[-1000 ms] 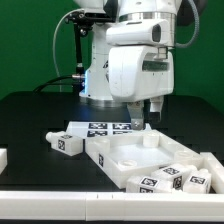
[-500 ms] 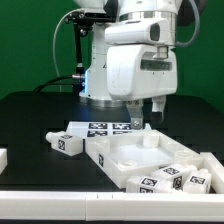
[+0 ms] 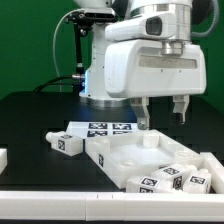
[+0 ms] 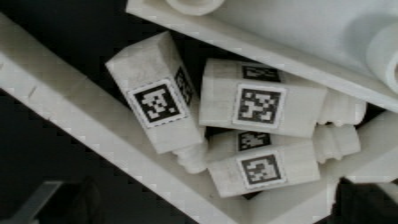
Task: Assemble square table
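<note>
Overhead, the gripper [image 3: 160,112] hangs wide open and empty above the legs beside the square table top [image 3: 125,155], which lies on the black table [image 3: 30,120]. Several tagged legs [image 4: 249,105] lie clustered along one side of it; another leg [image 3: 68,142] lies just beside it

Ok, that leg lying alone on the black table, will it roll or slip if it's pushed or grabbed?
The lone leg looks like stiff moulded plastic, so it likely won't flex. Its flat tagged faces suggest it would slide rather than roll if pushed. Its smooth finish may slip somewhat in the open gripper.
</note>
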